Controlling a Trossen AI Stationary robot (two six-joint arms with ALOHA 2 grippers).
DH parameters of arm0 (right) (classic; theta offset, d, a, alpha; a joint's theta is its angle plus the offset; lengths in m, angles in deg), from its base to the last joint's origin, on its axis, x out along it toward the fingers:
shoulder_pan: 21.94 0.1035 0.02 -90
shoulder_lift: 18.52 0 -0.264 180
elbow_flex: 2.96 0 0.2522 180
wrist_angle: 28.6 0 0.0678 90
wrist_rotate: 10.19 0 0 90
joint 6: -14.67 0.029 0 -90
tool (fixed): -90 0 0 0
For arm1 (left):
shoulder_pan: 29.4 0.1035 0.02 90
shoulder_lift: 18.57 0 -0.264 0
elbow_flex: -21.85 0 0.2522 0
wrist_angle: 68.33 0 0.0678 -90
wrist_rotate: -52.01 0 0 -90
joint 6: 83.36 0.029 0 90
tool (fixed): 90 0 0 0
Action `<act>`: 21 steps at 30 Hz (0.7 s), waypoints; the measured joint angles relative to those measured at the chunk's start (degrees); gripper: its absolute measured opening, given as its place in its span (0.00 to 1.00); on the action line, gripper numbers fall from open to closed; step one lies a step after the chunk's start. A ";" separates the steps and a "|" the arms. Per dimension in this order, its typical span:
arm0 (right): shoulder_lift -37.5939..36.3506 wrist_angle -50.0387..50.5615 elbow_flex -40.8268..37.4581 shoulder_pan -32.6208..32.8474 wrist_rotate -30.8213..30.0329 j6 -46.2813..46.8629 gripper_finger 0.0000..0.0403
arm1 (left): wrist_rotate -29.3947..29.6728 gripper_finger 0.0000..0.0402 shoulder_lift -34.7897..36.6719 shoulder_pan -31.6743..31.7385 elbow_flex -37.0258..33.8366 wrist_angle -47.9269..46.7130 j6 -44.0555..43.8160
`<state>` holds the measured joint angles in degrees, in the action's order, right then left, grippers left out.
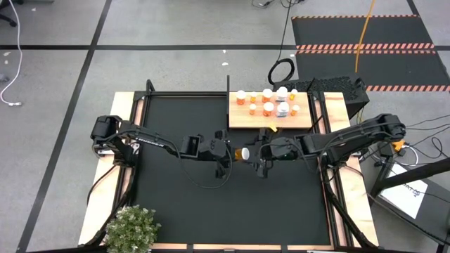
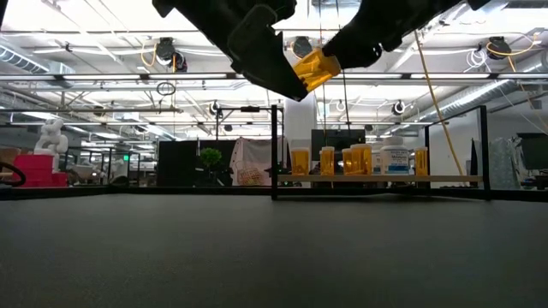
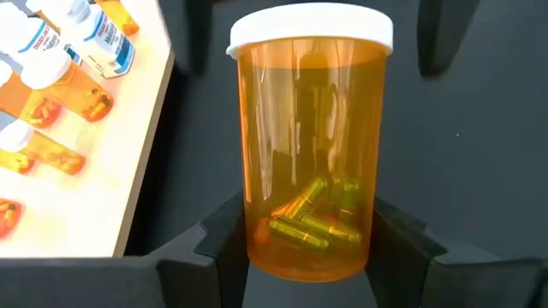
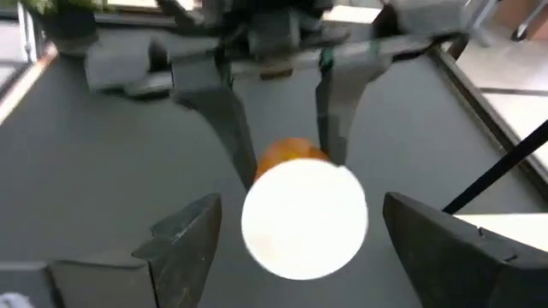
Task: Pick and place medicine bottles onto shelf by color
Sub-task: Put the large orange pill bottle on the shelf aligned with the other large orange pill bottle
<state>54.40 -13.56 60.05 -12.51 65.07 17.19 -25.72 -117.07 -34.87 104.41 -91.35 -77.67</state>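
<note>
An orange bottle (image 1: 243,152) with a white cap and a few capsules inside is held by my left gripper (image 1: 232,152) in mid-air over the middle of the black mat (image 1: 183,204). Its cap (image 4: 304,218) points toward my right gripper (image 1: 253,153). My right gripper is open, and its fingers stand on either side of the cap without touching it. The light-wood shelf (image 1: 242,121) lies at the far right. Several orange bottles and a few white ones (image 1: 281,105) stand upright on it. My left gripper pinches the orange bottle's body near its bottom end (image 3: 257,248) between its two fingers (image 3: 221,252), one on each side. The fingers come level from the table's left, along the bottle. The bottle (image 2: 312,70) is lifted well clear of the mat, tilted, with its cap away from the gripper.
A potted plant (image 1: 130,228) stands at the near left corner. A black frame post (image 2: 275,152) rises at the shelf's left end. A black box (image 1: 341,88) sits beyond the shelf on the right. Bare mat lies near and left of the grippers.
</note>
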 joint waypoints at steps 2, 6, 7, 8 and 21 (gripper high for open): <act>0.76 0.36 0.00 -0.06 0.27 0.07 0.77 | -0.28 0.44 0.00 0.00 0.00 0.04 0.00; 2.32 -1.27 0.00 -0.11 1.44 -0.41 0.73 | -0.32 0.46 0.00 -0.16 0.01 0.45 0.02; 2.44 -2.03 0.00 -0.11 1.51 -0.45 0.72 | -0.32 0.47 0.00 -0.24 0.02 0.55 0.03; 2.44 -2.81 0.00 -0.11 1.50 -0.49 0.70 | -0.33 0.47 0.00 -0.28 0.02 0.52 0.11; 1.88 -3.21 0.00 -0.50 4.39 0.18 0.51 | -0.63 0.47 -0.02 -0.61 0.04 0.39 0.63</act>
<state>56.29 -16.77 60.05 -13.01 69.46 17.37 -26.35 -117.09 -35.48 104.45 -90.96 -77.04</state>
